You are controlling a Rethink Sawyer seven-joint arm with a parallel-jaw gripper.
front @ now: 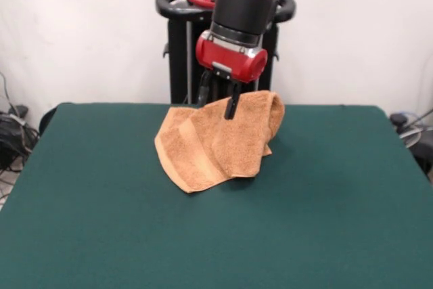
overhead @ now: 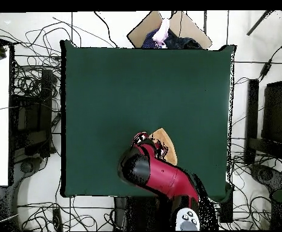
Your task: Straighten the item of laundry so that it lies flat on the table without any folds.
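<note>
Gripper: the black two-fingered tool [front: 218, 103] of the red and black arm is at the top edge of the orange-tan terry-cloth towel [front: 213, 145], jaws open.
Towel: it is lying bunched and folded just above centre of the front view, on the dark green felt-covered desk [front: 325, 221].
Overhead: the arm is hiding most of the towel [overhead: 166, 145], lower centre.
</note>
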